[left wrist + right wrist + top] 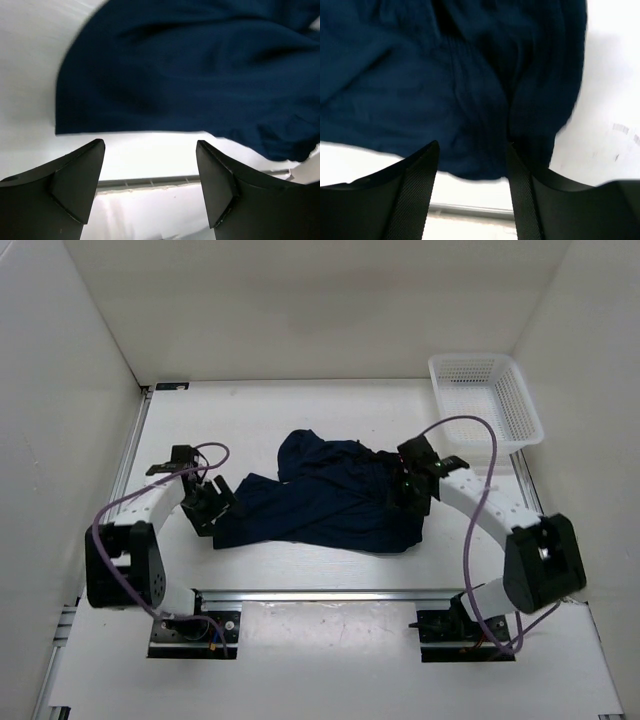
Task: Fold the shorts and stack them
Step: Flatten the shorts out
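- The white desk point(300, 410) filled the top view, walled in by white panels on the left, right and far sides.
- The shorts point(330, 502), dark navy and rumpled, lay in a loose heap at the centre of the frame, stretching between the two arms. One fold rose toward the upper middle, and the lower edge ran flat along the desk.
- A white mesh basket point(487, 395) sat in the upper right of the frame, well apart from the shorts.
- The left hand point(215, 505) hovered at the left end of the shorts. In its wrist view the fingers stood wide with only bare desk between them, and the fabric edge lay just beyond the tips.
- The right hand point(408, 495) sat over the right end of the shorts. Its fingers were parted and gripped nothing, with dark cloth showing past the tips.
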Controlling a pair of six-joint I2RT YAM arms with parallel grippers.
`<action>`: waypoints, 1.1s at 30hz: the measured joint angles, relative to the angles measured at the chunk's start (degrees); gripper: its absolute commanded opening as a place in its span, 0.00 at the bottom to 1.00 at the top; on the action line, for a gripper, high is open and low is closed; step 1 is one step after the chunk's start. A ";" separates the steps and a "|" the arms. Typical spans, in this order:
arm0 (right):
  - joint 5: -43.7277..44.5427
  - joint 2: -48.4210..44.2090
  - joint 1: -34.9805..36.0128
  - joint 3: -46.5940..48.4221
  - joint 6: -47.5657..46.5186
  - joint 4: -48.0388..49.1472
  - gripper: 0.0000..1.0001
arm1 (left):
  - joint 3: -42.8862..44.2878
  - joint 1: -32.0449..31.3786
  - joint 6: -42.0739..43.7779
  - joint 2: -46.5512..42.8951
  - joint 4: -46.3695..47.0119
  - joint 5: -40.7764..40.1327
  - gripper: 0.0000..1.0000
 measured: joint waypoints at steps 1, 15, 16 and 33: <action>0.57 2.38 0.15 1.62 -0.48 0.13 0.63 | -0.44 0.00 -0.33 1.40 0.68 -0.22 0.84; 9.46 25.24 1.57 18.99 -5.14 3.23 0.00 | 1.70 0.07 -3.80 15.15 2.69 -3.02 0.10; 9.40 25.46 1.57 19.08 -5.11 3.26 0.00 | 1.99 0.07 -3.69 15.32 2.84 -2.95 0.10; -2.05 17.40 -14.21 62.14 -10.69 -5.81 0.00 | 50.10 1.95 -4.79 15.61 -5.97 1.18 0.10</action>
